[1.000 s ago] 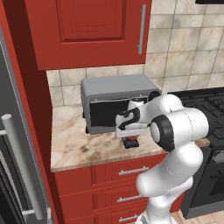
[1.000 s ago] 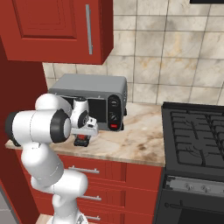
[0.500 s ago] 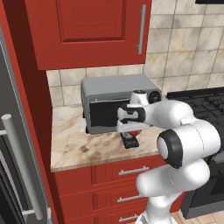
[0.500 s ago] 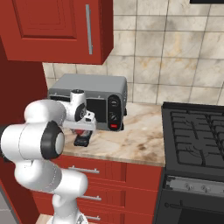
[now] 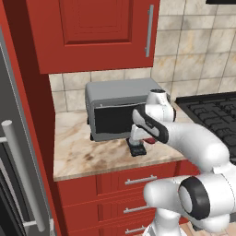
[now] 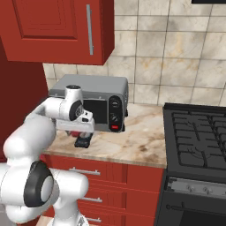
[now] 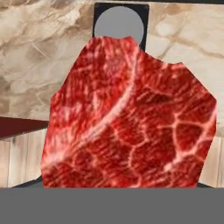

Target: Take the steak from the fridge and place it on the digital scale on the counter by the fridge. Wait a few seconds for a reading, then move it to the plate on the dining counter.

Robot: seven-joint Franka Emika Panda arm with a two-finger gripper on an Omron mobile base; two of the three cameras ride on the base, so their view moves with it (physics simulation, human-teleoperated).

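The steak (image 7: 131, 118) is red with pale marbling and sits close in front of the hand camera, hiding the fingertips. Behind it lies the digital scale (image 7: 120, 19), black with a round grey pan, on the beige counter (image 5: 80, 154). From the base views my gripper (image 5: 138, 139) hangs close to the small black digital scale (image 5: 137, 150), shut on the steak (image 5: 148, 140), of which a red sliver shows. From the right the gripper (image 6: 82, 131) is near the scale (image 6: 83, 142). The fridge (image 5: 11, 152), with its silver bar handle, stands at the left edge.
A grey toaster oven (image 5: 120, 110) stands right behind the scale against the tiled wall. A black stove (image 6: 196, 132) adjoins the counter on the right. Red wall cabinets (image 5: 92, 32) hang overhead, and red drawers (image 5: 133, 182) sit below the counter edge.
The arm's elbow has swung down and forward toward the cameras. The hand has drawn back from the scale with the steak in it.
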